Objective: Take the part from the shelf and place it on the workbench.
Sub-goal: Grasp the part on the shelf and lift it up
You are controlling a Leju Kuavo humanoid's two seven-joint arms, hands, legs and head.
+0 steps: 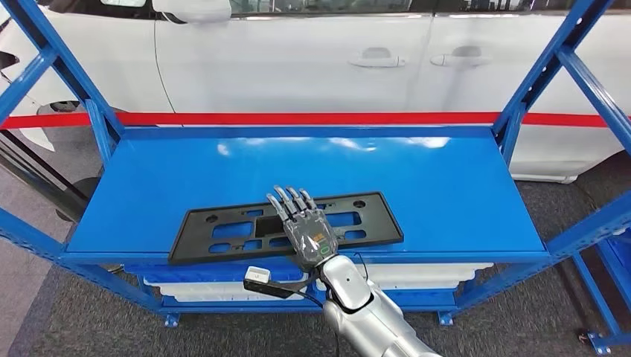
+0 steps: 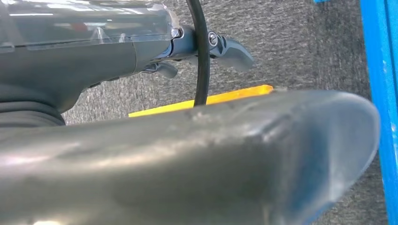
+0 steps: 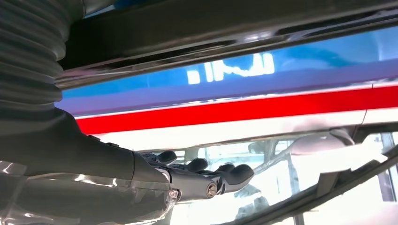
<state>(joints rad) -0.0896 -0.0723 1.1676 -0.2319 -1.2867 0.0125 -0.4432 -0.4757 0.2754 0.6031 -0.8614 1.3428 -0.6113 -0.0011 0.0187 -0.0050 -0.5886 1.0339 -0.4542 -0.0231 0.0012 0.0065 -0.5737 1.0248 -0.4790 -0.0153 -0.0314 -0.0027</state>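
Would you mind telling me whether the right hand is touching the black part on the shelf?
Cannot tell. In the head view the right hand overlaps the black part with fingers spread, but neither contact nor a gap shows plainly.

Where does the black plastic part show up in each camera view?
Head view: black part flat on the blue shelf, near its front edge, right hand over it.
Left wrist view: not in it.
Right wrist view: dark strip above the hand.
Shared landmark: red stripe.
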